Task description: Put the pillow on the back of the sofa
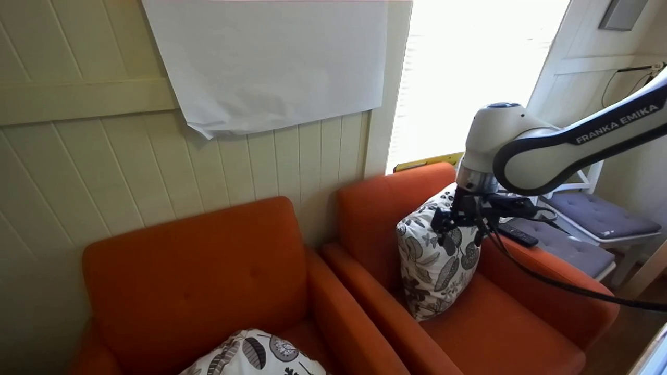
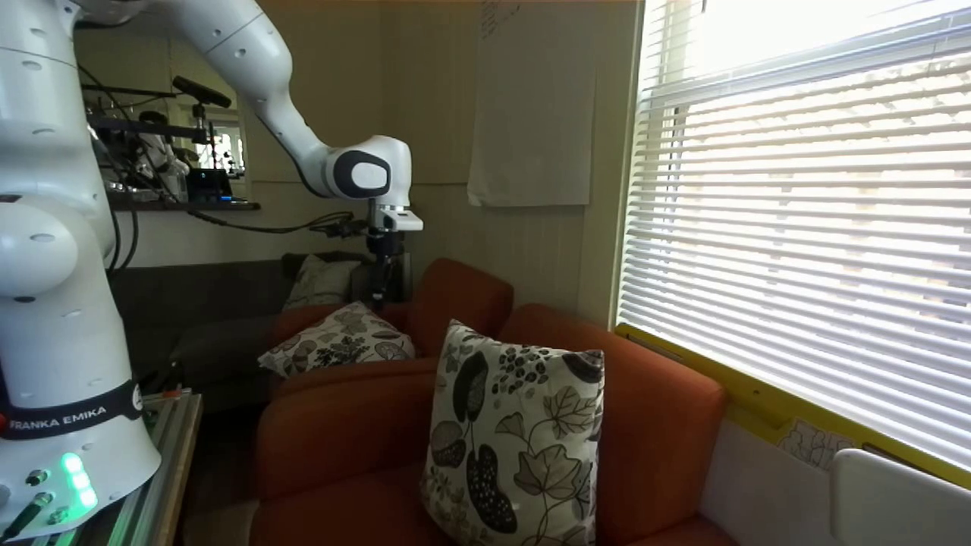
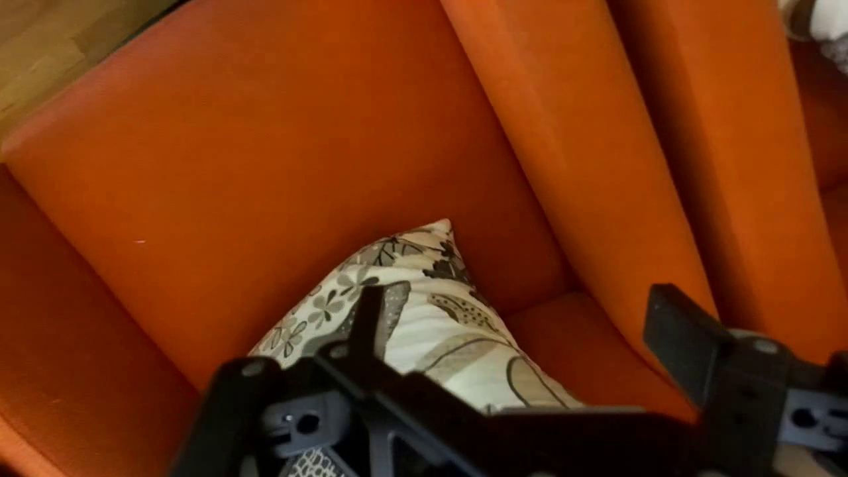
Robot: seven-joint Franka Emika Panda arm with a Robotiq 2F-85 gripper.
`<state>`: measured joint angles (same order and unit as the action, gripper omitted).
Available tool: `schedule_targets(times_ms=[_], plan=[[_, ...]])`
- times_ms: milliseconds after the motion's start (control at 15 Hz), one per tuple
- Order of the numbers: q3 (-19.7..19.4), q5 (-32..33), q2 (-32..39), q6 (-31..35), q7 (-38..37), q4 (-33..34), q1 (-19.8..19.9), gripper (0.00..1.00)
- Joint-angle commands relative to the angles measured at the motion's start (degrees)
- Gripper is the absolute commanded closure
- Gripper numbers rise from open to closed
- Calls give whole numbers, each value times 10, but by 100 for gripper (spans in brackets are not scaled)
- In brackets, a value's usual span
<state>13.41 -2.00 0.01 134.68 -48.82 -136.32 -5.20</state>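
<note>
pillow (image 2: 516, 440): upright on sofa (image 2: 341, 508), lower centre of an exterior view, angled off the backrest (image 2: 660, 394) | jaws: apart, gripping nothing | step, likely squaring-up: push slowly at mid-height until its face lies flat

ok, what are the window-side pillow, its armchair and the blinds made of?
Pillow: matte printed cloth, perhaps cotton; soft bulge and faint creases.
Armchair: padded, probably matte upholstery fabric; rounded edges, no sharp highlights.
Blinds: thin, smooth-looking white slats; plastic or painted metal, can't tell.
</note>
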Motion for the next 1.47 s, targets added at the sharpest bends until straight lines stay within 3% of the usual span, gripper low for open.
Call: schedule_targets(times_ms=[0,533,800,867,933,1067,1400], plan=[[-28,3,55,50,-84,62,-11,0],[-124,97,142,189,-314,121,-34,0],[-211,209,168,240,-473,136,-77,0],[-253,237,171,242,-513,140,-109,0],[-200,187,155,230,-436,121,-65,0],[-231,218,161,234,-479,128,-84,0],[-250,241,179,238,-523,146,-102,0]])
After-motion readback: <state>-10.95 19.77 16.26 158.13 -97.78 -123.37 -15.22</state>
